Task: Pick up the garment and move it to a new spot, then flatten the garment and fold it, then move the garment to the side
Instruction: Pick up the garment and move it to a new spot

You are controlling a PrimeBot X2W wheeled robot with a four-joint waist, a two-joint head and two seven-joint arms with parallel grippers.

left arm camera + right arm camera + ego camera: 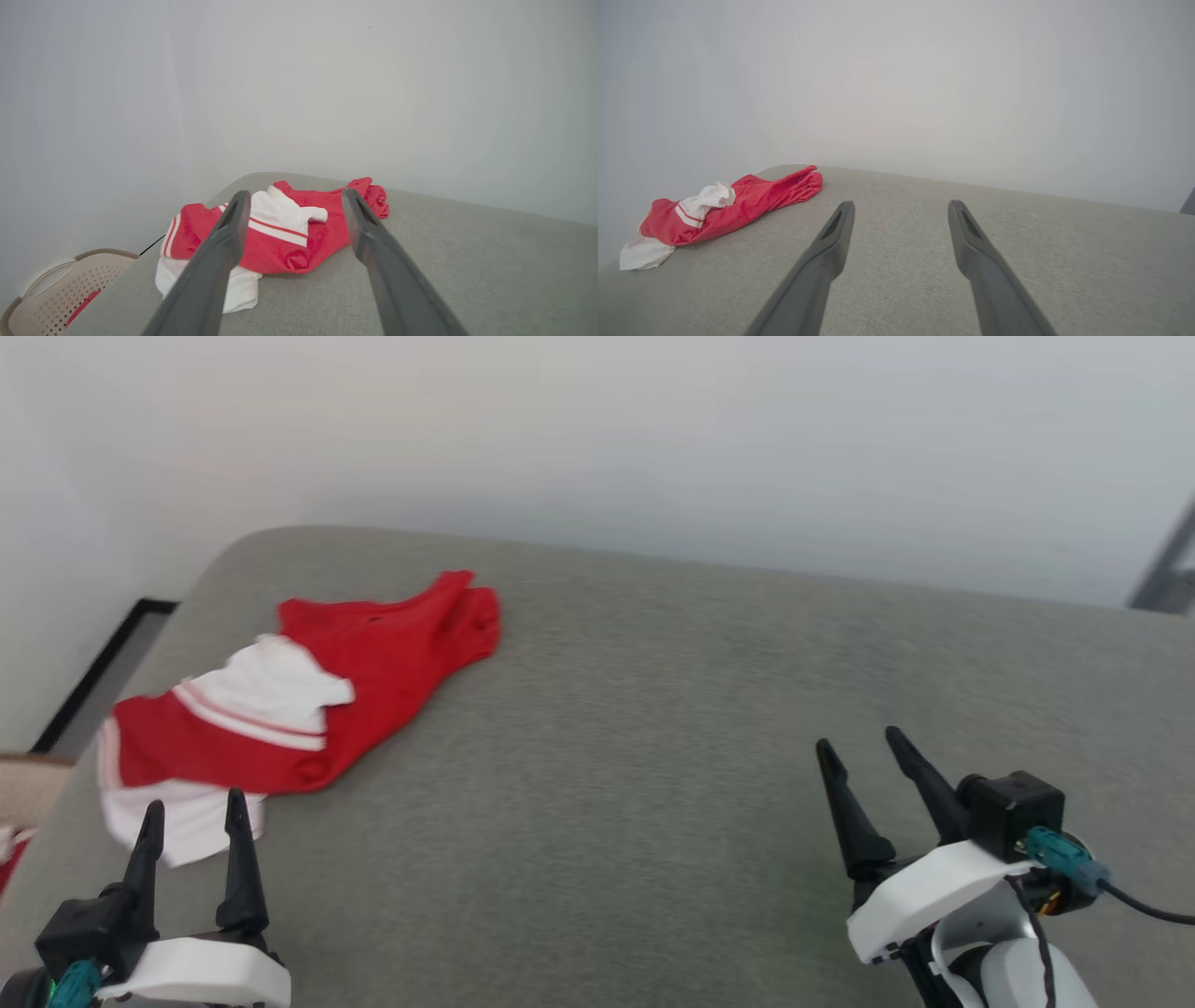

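Observation:
The garment point(373, 672), red with white sleeves and red-white striped trim, lies crumpled at the left of the grey cushioned surface point(653, 756). Its lettering is hidden in the folds. My left gripper point(193, 807) stands open just in front of the garment's near white sleeve, apart from it. In the left wrist view the garment point(299, 233) lies ahead, framed by the open left gripper point(292, 198). My right gripper point(859, 742) is open over bare surface at the lower right, far from the cloth. From the right wrist the garment point(752, 200) sits far left of the open right gripper point(901, 205).
A pale wall rises behind the surface. A beige perforated basket point(56, 294) with something red inside stands on the floor off the surface's left edge. A black baseboard strip point(103, 672) runs along the left wall. A grey post point(1167, 569) shows at the far right.

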